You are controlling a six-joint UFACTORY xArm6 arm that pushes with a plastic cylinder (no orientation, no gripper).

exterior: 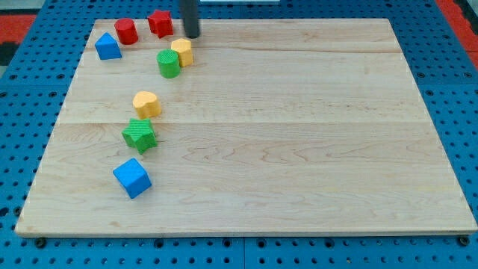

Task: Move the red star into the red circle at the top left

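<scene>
My tip point(193, 35) just right of red star point(160, 23) (red circle point(125, 31) beside it); no pincer visible.

dark rod upright at view's top, my tip point(193, 35) down on board.

The rod point(191, 16) runs out of the view's top edge, so only its lower length shows (my tip point(193, 35) is visible). The blue pegboard point(448, 90) is cut off on all sides. The wooden board point(299, 134) hides its middle.
</scene>
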